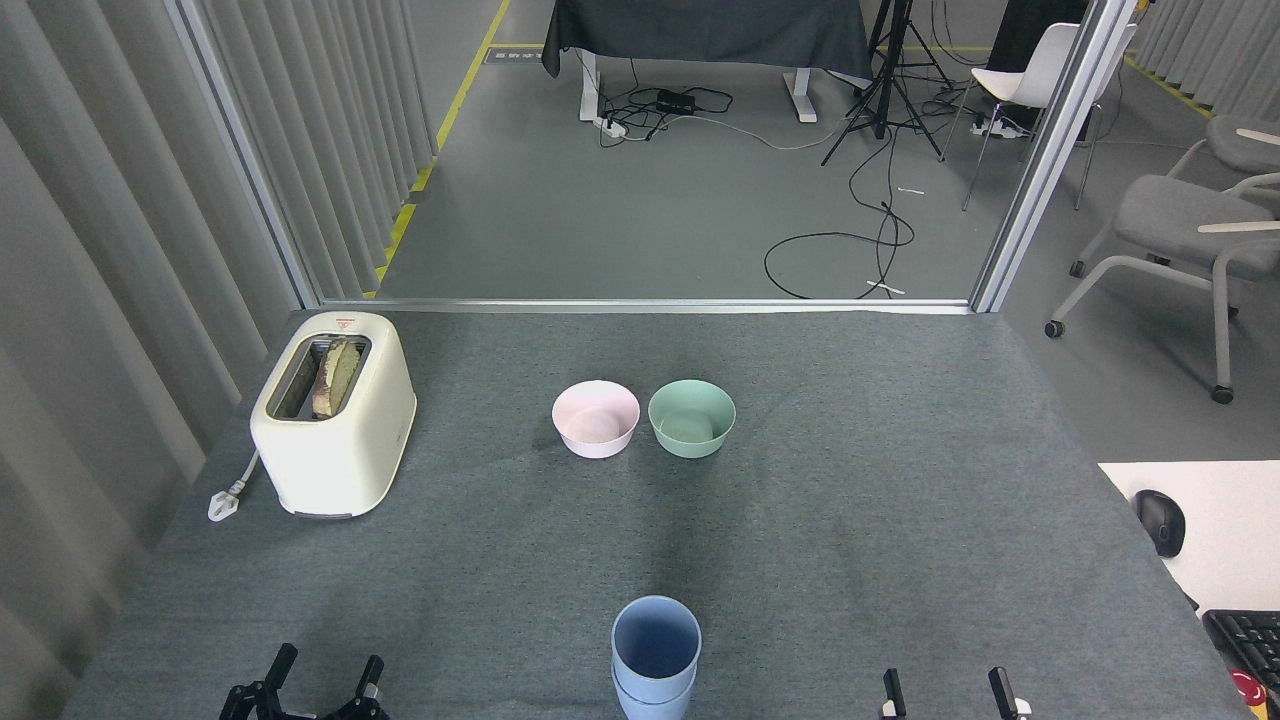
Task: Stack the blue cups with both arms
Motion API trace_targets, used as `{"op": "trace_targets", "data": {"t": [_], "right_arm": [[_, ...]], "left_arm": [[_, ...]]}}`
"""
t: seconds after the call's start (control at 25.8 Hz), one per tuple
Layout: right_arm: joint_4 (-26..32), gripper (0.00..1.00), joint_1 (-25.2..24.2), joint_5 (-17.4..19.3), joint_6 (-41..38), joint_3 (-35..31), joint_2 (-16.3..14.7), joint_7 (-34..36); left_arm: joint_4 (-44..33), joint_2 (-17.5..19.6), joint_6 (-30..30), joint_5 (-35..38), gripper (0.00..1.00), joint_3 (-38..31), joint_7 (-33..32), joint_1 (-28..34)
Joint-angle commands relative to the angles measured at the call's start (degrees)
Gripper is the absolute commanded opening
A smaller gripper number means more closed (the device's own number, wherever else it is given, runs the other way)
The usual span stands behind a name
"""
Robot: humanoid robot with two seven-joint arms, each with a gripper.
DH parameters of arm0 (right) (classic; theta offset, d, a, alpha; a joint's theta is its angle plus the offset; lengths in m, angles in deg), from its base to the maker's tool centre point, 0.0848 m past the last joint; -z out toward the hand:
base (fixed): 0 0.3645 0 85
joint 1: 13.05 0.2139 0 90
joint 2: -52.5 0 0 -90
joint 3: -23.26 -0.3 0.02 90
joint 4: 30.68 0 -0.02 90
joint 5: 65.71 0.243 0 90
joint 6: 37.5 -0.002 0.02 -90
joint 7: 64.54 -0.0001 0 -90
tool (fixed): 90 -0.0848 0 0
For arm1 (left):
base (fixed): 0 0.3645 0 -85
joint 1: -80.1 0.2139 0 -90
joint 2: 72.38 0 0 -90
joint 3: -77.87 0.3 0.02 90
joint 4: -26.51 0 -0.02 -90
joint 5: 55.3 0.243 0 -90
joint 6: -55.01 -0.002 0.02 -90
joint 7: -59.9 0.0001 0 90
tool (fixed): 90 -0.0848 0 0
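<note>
The blue cups are sitting nested, upright, at the worktop's near edge, with nothing gripping them. The left end effector and right end effector are both open and still moving, well apart from the stack.

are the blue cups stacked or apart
Stacked. One blue cup sits nested in the other, whose rim shows just below it; they stand upright on the table, both grippers clear.

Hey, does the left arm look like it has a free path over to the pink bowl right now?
Probably yes. The left end effector sits low at the near edge with bare table between it and the pink bowl; the toaster stands off to the left.
</note>
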Motion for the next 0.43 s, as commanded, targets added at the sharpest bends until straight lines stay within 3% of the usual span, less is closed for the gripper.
{"op": "trace_targets", "data": {"t": [0.0,0.39], "right_arm": [[-0.3,1.0,-2.7,1.1,2.0,2.1,-1.5,1.2],[-0.7,1.0,-8.1,4.2,4.1,3.0,-3.7,3.1]], "left_arm": [[-3.8,0.2,0.0,-1.7,1.0,-1.1,-0.1,3.8],[-6.5,0.0,-0.1,-2.6,1.0,-2.3,0.0,7.6]]}}
